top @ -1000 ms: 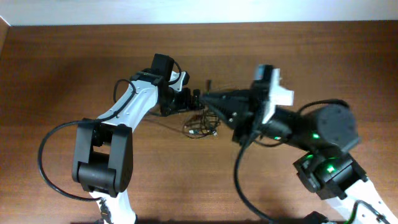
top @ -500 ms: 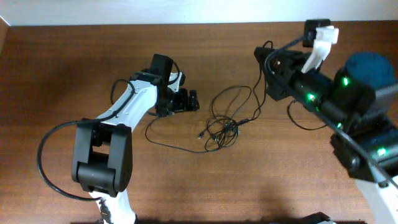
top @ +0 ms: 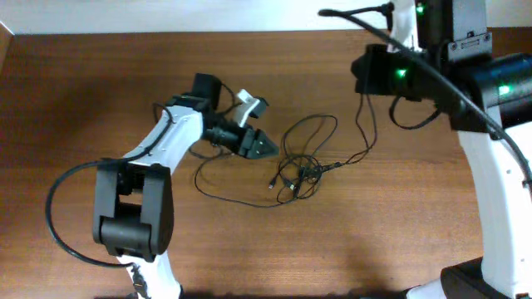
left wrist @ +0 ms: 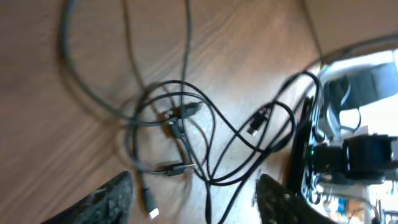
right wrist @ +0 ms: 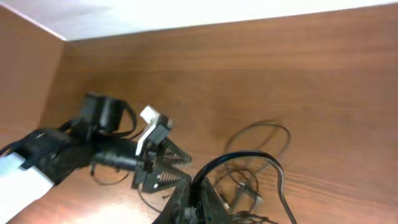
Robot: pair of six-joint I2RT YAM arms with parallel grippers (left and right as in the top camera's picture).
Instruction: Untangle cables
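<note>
the right gripper point(right wrist: 194, 198) is clenched on one strand of the cables point(top: 301, 169), high above the surface point(top: 91, 83); the left gripper point(top: 263, 147) sits released beside the loose tangle.

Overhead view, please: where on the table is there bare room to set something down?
Free: the table's far-left corner, beyond the left arm; also the near stretch in front of the cables, between the left arm and the right arm. Crowded: the middle, where the cables sprawl just off the left gripper.
</note>
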